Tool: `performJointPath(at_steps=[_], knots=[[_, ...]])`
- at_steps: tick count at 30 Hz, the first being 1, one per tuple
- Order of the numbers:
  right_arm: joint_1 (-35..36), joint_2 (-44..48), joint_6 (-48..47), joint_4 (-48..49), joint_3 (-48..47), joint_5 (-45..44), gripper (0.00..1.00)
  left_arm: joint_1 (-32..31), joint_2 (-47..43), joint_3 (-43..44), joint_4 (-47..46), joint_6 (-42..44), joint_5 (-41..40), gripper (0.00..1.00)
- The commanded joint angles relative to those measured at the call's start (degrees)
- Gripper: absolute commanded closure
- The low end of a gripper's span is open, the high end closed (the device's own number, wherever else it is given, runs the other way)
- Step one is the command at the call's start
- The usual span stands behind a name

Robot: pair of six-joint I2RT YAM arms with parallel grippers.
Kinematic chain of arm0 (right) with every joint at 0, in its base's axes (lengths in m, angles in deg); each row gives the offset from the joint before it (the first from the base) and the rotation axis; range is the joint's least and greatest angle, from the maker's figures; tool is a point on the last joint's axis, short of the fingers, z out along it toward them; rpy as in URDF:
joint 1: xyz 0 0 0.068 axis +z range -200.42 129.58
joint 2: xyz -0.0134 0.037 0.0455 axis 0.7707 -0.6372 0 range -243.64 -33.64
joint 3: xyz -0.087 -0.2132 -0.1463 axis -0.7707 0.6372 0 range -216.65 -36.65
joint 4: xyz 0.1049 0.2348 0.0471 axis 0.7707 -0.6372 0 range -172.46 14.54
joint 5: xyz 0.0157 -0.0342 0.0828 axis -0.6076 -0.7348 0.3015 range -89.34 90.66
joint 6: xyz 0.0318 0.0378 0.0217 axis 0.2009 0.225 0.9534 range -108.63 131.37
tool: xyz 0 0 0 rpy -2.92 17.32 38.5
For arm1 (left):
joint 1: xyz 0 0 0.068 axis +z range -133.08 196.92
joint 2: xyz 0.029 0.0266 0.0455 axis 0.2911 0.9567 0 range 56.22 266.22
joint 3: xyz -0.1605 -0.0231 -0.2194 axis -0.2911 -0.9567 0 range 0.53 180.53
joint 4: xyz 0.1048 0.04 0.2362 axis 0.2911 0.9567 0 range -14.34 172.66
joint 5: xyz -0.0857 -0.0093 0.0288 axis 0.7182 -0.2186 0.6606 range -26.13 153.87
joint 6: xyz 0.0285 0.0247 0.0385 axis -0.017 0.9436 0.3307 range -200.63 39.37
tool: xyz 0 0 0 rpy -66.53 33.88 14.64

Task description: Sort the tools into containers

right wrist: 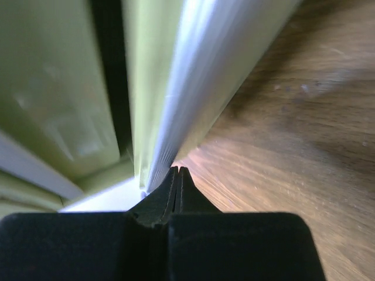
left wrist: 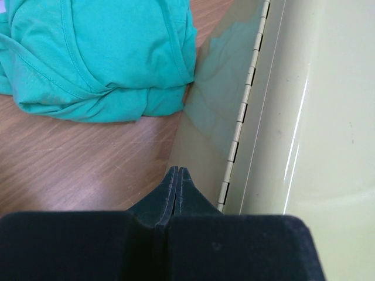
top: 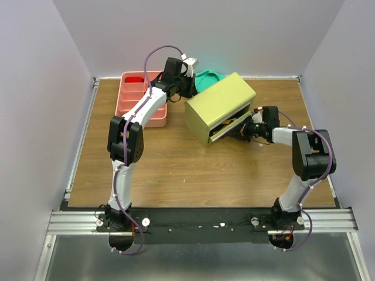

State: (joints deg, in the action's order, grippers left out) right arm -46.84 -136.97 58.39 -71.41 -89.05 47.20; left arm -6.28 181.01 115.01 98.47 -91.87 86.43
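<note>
The olive-green metal chest (top: 220, 104) sits tilted at the table's middle back, a drawer (top: 225, 130) partly out at its front with yellow tool handles (top: 232, 123) showing inside. My left gripper (left wrist: 177, 171) is shut and empty at the chest's back hinge side (left wrist: 234, 146), by its far left corner (top: 188, 88). My right gripper (right wrist: 178, 170) is shut and empty, its tip against the drawer's edge (right wrist: 170, 134) at the chest's front right (top: 249, 127). The pink tray (top: 140, 96) stands at the back left with a red-black tool (top: 134, 79) in its far compartment. Other tools are out of view.
A green cloth (left wrist: 99, 55) lies bunched behind the chest, touching its back corner; it also shows in the top view (top: 208, 79). Bare wooden table (top: 176, 170) lies in front of the chest. Grey walls enclose the table on three sides.
</note>
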Motion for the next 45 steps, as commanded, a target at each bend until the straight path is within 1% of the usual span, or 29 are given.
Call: performJointPath(at_steps=[1,3,7,11,13,14,15,16,17,18,19,20,21,22,23,24,25,26,27,28,29,31,33,34,36,40,42,45], knots=[[1.7,-0.65,16.34,15.89,2.83,-4.44,0.99,-1.06,-0.34,-2.06,1.98,-1.15,4.68,1.0],[2.31,-1.08,18.18,16.95,1.87,-5.23,0.99,-1.14,-0.34,-2.41,1.8,-1.06,4.85,1.0],[3.02,-2.93,19.33,15.99,-2.17,-5.94,0.96,-1.23,-0.08,-2.59,1.36,-1.32,4.85,1.0],[3.19,-3.9,20.3,9.76,-5.43,-7.52,0.94,-1.32,-0.08,-1.98,1.45,-1.59,4.59,1.0],[2.85,-3.29,18.73,8.87,-5.87,-5.94,0.94,-1.23,-0.08,-1.54,2.15,-1.59,4.24,1.0],[2.67,-2.41,15.32,4.6,-5.96,-5.59,0.93,-1.23,-0.68,-1.36,2.41,-2.02,3.63,1.0],[1.62,-0.14,12.94,1.25,-5.87,-5.24,0.9,-1.15,-1.21,-1.45,2.5,-2.46,2.58,0.96],[1.09,1.71,10.31,-2.17,-5.52,-5.41,0.87,-1.06,-1.83,-1.54,2.68,-2.81,1.26,0.89],[0.3,3.38,3.49,-10.65,-5.52,-5.93,0.82,-0.97,-3.23,-1.54,2.68,-2.82,0.82,0.81],[-1.53,4.96,-0.93,-16.48,-5.78,-9.94,0.79,-0.88,-3.94,-1.28,2.94,-2.82,0.2,0.62],[-2.51,8.63,-5.58,-22.63,-7.61,-13.81,0.75,-0.71,-4.55,-1.01,3.03,-2.82,-0.24,0.55],[-3.3,10.32,-12.24,-33.74,-8.32,-18.9,0.55,-0.01,-5.86,-0.66,2.95,-3.17,-1.72,0.48],[-4.7,12.17,-13.79,-37.76,-8.85,-24.6,0.42,0.26,-6.4,0.47,2.86,-3.34,-2.96,0.34],[-7.41,14.54,-15.11,-40.68,-9.21,-32.06,0.32,0.52,-7.01,1.18,2.68,-3.52,-4.36,0.28],[-9.09,15.43,-18.51,-43.14,-9.64,-32.91,0.2,1.05,-7.8,1.8,2.59,-2.91,-5.42,0.2],[-10.68,16.22,-20.46,-43.51,-9.82,-32.75,0.15,1.14,-8.24,3.28,2.68,-2.38,-7.17,0.01],[-13.48,16.84,-21.96,-44.04,-10.35,-32.14,0.01,1.31,-8.86,3.73,2.68,-1.68,-8.14,0.01],[-14.46,18.41,-23.54,-44.74,-11.83,-32.39,0.0,1.4,-10.08,3.65,2.68,-0.72,-9.11,0.01],[-15.26,19.3,-24.34,-44.49,-12.45,-32.22,0.0,1.23,-10.88,3.13,2.85,0.95,-11.73,0.01],[-15.96,20.18,-25.48,-44.22,-13.51,-30.39,0.0,1.23,-11.67,2.6,2.86,1.75,-13.15,0.01],[-15.97,22.01,-28.1,-42.83,-14.21,-29.5,0.0,1.23,-13.59,1.64,2.86,2.45,-14.9,0.01],[-15.97,24.39,-29.18,-40.8,-15.27,-28.53,0.0,1.14,-15.53,-1.79,2.68,4.82,-19.37,0.01],[-15.97,27.89,-29.71,-37.99,-14.66,-28.79,0.0,1.14,-18.7,-5.55,2.51,6.66,-21.42,0.01],[-15.88,28.88,-29.54,-37.46,-14.4,-31.14,0.0,1.14,-19.84,-6.97,2.24,8.33,-22.12,0.01],[-15.88,32.55,-29.0,-36.4,-13.08,-33.53,0.0,1.14,-23.27,-11.35,1.8,8.7,-25.19,0.01],[-15.79,38.44,-32.07,-37.01,-10.18,-38.88,0.0,1.4,-28.8,-17.08,1.45,10.54,-26.87,0.01],[-15.79,40.13,-34.1,-37.89,-9.56,-39.6,0.0,1.75,-31.44,-19.28,1.45,10.72,-26.79,0.01],[-15.79,41.71,-34.72,-39.21,-8.95,-40.48,0.0,1.84,-34.08,-21.83,0.75,10.72,-26.7,0.01]])
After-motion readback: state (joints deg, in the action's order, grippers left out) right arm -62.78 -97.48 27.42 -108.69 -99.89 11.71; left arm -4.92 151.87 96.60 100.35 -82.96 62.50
